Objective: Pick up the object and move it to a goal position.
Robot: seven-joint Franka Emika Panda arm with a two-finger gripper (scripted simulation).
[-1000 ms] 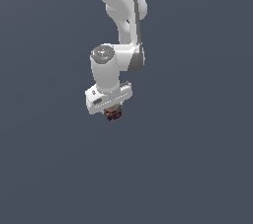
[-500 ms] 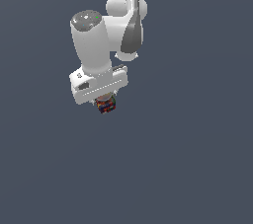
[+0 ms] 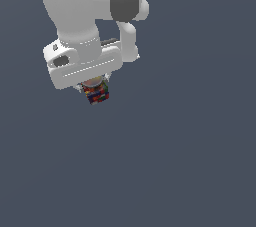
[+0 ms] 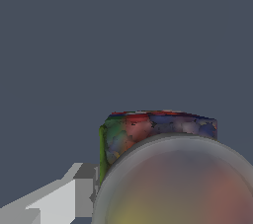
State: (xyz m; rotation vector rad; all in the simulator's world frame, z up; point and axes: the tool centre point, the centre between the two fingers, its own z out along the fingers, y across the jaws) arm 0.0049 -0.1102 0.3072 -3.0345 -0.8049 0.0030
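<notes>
1. While the white arm [image 3: 75, 6] fills the upper part of the exterior view towards that view's left, its wrist block points downward and tilts a little, its lower edge rising towards the exterior view's right.
2. The tool [image 3: 95, 88] hangs under that block, mostly hidden by it, so only slight traces of the fingers show beside the load.
3. The tool is closed on the can [image 3: 97, 92], which sits tucked between the fingers directly beneath the wrist block, in mid-air against the plain grey background.
4. The can's long axis runs roughly up and down, leaning slightly with the tilt of the wrist; its grey-rimmed top faces up into the tool and its base points downward.
5. In the wrist view the can [image 4: 158, 134] lies very close to the lens: the blurred round top, orange-brown inside a grey rim, fills the near part of the picture, and the patchy red, blue and green label shows beyond it.
6. One pale finger [image 4: 74, 196] appears beside the can there, seemingly touching its green side, though the blur makes contact hard to confirm.
</notes>
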